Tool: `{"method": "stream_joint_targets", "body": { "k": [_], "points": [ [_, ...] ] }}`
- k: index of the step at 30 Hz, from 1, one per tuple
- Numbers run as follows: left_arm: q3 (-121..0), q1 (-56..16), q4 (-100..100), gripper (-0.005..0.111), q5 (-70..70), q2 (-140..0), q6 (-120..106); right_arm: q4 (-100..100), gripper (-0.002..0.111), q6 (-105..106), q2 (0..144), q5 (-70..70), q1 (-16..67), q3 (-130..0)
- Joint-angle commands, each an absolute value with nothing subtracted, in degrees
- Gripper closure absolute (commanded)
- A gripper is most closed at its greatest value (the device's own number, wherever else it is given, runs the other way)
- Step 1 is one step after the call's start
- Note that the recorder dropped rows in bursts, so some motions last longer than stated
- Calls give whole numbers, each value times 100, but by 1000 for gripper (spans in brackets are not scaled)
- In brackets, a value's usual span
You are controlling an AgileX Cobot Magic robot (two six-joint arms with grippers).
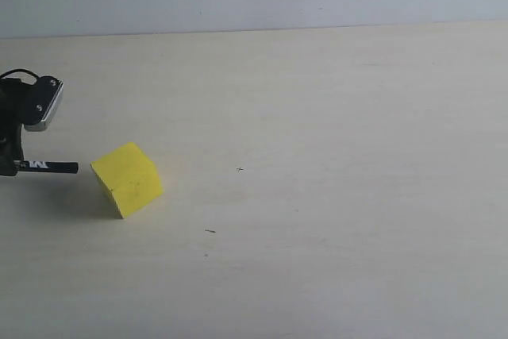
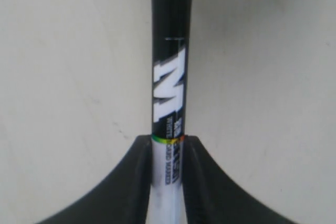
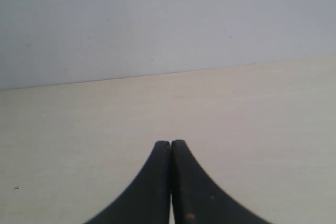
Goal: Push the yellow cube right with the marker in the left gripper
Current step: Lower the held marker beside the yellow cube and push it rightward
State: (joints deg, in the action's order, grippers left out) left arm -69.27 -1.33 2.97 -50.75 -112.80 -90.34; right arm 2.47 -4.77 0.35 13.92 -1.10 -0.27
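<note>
The left end effector [image 2: 167, 142] is clamped on the marker [image 2: 169, 77] where the white barrel meets the black half; the right end effector [image 3: 170, 148] is closed on nothing. The marker's black end points at the yellow cube [image 1: 127, 179], which rests on the bench [image 1: 333, 196] just beside it, not touching, with a corner turned toward it. The cube appears rigid and light and should slide, but may rotate: make contact low, in line with its centre.

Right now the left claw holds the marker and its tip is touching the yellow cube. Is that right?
Not quite. The left claw does hold the marker, but its tip is not touching the yellow cube. The exterior view shows a clear gap between the tip and the cube's near edge.
</note>
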Motion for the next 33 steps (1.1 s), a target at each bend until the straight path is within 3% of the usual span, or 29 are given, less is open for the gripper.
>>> {"method": "stream_joint_targets", "body": {
  "k": [1, 10, 16, 19, 33],
  "points": [
    [-6951, -177, 277, 107, -4821, -11266, -8993, 215, 108, -460, 0, 1368, -138, 0],
    [-6951, -547, 277, 107, -4816, -11266, -9118, 215, 108, -460, 0, 1368, -138, 0],
    [-6951, -1266, 266, 107, -6212, -11172, -8889, 215, 108, -460, 0, 1368, -138, 0],
    [-6951, -1553, 598, 107, -6195, -10962, -8586, 215, 108, -460, 0, 1339, -138, 0],
    [-6699, -1513, 490, 107, -6278, -10882, -7788, 215, 108, -460, 0, 1355, -138, 0]
  ]
}}
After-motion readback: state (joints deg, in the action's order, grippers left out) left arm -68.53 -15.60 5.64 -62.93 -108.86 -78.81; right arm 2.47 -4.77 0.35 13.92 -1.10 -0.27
